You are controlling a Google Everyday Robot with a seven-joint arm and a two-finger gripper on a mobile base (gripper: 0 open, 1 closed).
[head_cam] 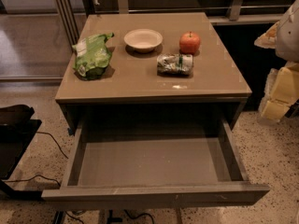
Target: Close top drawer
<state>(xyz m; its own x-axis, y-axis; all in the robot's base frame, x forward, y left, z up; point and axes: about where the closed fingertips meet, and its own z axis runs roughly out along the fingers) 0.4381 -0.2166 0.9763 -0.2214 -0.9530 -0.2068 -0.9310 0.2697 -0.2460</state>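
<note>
The top drawer (154,195) is a wide, shallow grey-brown drawer, pulled far out of the cabinet toward the camera. Its inside (154,162) is empty. Its flat front has no handle and shows small pale scuffs along the top edge. The lower drawer fronts are hidden beneath it. My gripper (281,91) shows as pale yellow parts under a white arm at the right edge of the view. It hangs beside the cabinet's right side, above the floor, clear of the drawer and holding nothing that I can see.
On the cabinet top (131,83) lie a green bag (93,55), a white bowl (143,40), a red apple (189,42) and a crumpled packet (174,64). A black object (14,134) with cables stands on the speckled floor at the left.
</note>
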